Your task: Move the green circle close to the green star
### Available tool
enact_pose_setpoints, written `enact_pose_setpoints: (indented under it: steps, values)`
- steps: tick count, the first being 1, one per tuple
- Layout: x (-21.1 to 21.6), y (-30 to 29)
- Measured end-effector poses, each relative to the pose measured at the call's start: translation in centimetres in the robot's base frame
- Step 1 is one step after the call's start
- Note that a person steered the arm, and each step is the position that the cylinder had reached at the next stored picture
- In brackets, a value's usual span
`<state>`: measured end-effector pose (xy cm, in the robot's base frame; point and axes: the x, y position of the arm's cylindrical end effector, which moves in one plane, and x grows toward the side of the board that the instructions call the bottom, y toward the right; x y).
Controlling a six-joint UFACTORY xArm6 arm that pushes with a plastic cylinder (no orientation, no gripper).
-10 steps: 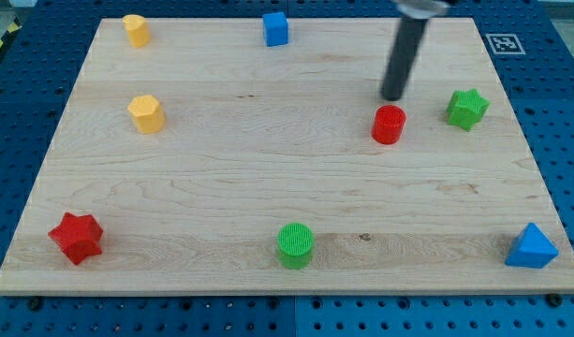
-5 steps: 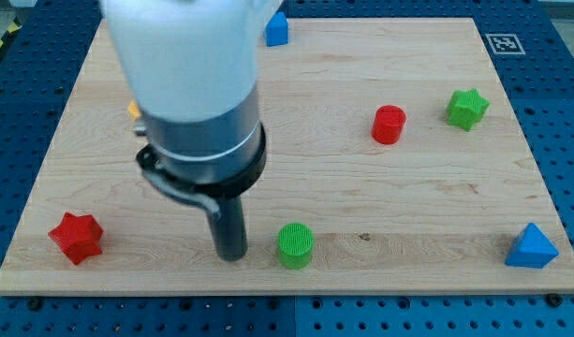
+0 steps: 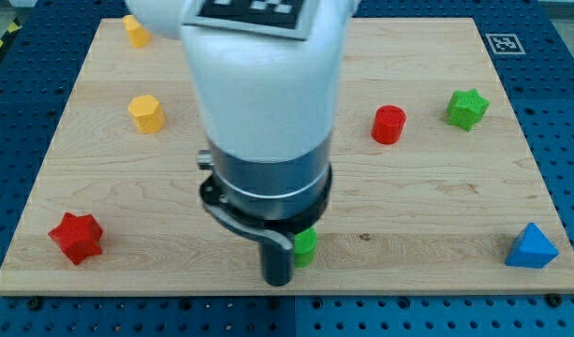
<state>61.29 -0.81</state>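
The green circle [image 3: 306,246] sits near the view's bottom edge of the wooden board, mostly hidden behind my arm; only its right part shows. The green star [image 3: 466,108] lies at the view's upper right. My tip [image 3: 279,280] rests on the board just left of and slightly below the green circle, touching or nearly touching it. My arm's white and black body covers the board's middle.
A red cylinder [image 3: 389,124] stands left of the green star. A blue triangle [image 3: 532,247] lies at bottom right, a red star [image 3: 77,236] at bottom left. Two yellow blocks [image 3: 146,113] [image 3: 135,30] lie at upper left. The board's bottom edge [image 3: 287,292] runs just below my tip.
My tip moved from near the red cylinder down to the bottom left of the green circle, then shifted right to its lower left side. The arm now hides most of the circle.
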Motion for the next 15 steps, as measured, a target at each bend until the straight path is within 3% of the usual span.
enact_pose_setpoints:
  steps: [3, 6, 15]
  values:
    - [-0.5, -2.1]
    - [-2.5, 0.2]
    - [-8.9, 14.8]
